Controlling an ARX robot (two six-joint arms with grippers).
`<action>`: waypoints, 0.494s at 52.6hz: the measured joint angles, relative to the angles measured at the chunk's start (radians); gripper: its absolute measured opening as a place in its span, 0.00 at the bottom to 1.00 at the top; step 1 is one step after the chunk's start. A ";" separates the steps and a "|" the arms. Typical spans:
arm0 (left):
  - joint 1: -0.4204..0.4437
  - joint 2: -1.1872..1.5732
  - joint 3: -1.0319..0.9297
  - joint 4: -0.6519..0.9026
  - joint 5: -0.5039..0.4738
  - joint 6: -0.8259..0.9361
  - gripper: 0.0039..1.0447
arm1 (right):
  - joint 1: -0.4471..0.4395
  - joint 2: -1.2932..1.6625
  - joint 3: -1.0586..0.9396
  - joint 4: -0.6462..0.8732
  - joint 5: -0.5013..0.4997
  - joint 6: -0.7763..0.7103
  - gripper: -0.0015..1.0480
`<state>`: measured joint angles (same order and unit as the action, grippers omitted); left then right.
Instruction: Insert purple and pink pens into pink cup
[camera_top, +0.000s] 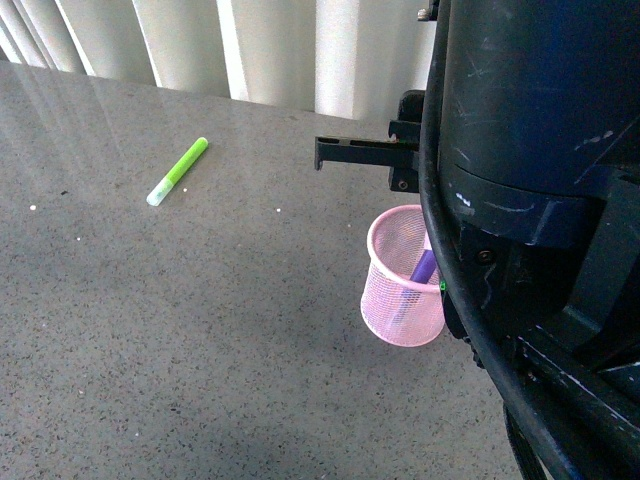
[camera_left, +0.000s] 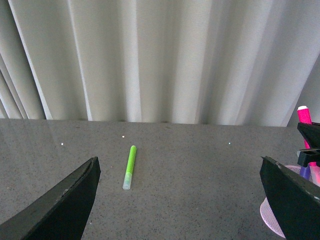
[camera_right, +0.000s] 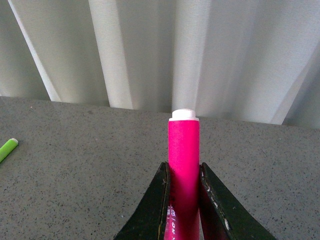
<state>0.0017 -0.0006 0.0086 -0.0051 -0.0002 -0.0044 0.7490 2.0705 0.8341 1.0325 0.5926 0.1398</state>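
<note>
The pink cup (camera_top: 400, 300) stands upright on the grey table, half hidden by a dark arm (camera_top: 530, 200). The purple pen (camera_top: 424, 267) leans inside it. My right gripper (camera_right: 183, 167) is shut on the pink pen (camera_right: 183, 140), which stands upright with its pale end up. In the left wrist view the pink pen (camera_left: 303, 117) hangs in black fingers (camera_left: 311, 132) above the pink cup (camera_left: 270, 215), and the purple pen (camera_left: 305, 172) shows below. My left gripper (camera_left: 180, 162) is open and empty, with the cup beside one finger. The front view hides the pink pen.
A lime-green marker (camera_top: 178, 171) lies flat on the table (camera_top: 200, 330), far left of the cup. White curtains (camera_top: 250, 45) hang behind the table's back edge. A black finger-like bar (camera_top: 355, 150) sticks out leftward above the cup.
</note>
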 joint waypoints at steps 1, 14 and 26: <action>0.000 0.000 0.000 0.000 0.000 0.000 0.94 | 0.000 0.000 0.000 0.000 0.000 0.001 0.16; 0.000 0.000 0.000 0.000 0.000 0.000 0.94 | 0.000 0.000 -0.002 0.019 -0.007 0.003 0.53; 0.000 0.000 0.000 0.000 0.000 0.000 0.94 | -0.011 -0.005 -0.021 0.023 -0.012 0.011 0.94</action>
<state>0.0017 -0.0006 0.0086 -0.0051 0.0002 -0.0044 0.7380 2.0655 0.8135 1.0557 0.5808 0.1509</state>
